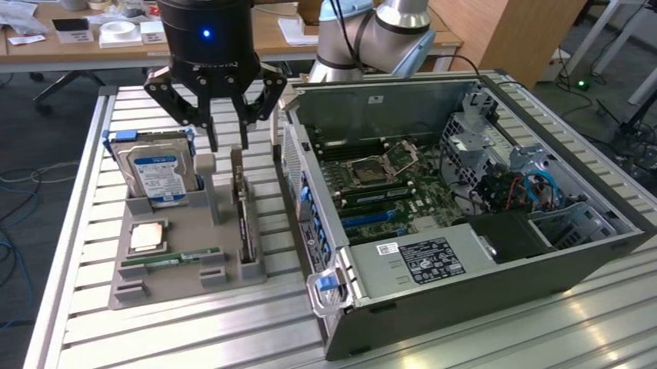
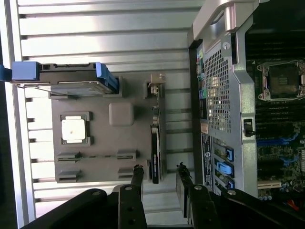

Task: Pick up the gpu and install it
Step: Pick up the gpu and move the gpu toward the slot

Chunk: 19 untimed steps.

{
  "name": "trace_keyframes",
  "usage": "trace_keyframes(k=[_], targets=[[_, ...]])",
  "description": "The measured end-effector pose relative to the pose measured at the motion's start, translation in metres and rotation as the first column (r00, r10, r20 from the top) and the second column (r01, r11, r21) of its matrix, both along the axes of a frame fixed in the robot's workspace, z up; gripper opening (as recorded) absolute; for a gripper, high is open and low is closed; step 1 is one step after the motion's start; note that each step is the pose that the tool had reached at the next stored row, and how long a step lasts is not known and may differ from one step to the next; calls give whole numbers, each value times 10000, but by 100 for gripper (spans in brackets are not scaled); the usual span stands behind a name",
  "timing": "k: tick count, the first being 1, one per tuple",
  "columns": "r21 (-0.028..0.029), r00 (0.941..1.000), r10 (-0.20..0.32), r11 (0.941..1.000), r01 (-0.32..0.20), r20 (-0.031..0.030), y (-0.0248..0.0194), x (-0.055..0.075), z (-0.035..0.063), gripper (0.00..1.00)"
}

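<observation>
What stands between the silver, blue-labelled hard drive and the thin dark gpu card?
A grey upright post of the tray, beside the gpu, in the exterior view.

The gpu [image 1: 243,231] was black, its tray [image 1: 195,234] plain grey. The hard drive [image 1: 156,177] was silver with a blue label, the gripper [image 1: 230,146] black.

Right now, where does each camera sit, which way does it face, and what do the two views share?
Exterior view: off the arm, raised, looking down across the slatted table at the grey holder and open computer case; the arm and open pincer show.
Wrist view: on the wrist, looking straight down past the pincer's fingers at the gpu standing in the holder.
Shared: holder, gpu, hard drive, computer case.
</observation>
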<state>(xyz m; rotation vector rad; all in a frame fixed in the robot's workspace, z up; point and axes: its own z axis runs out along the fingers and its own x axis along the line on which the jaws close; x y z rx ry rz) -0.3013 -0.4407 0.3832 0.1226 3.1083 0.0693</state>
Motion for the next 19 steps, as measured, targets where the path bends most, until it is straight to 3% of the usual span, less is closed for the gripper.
trace_keyframes(k=[7,8,19], targets=[[0,10000,0,10000,0,0,0,-1,-124,42],[-2,10000,0,10000,0,-2,0,-1,-208,42],[0,10000,0,10000,0,0,0,-2,-215,42]])
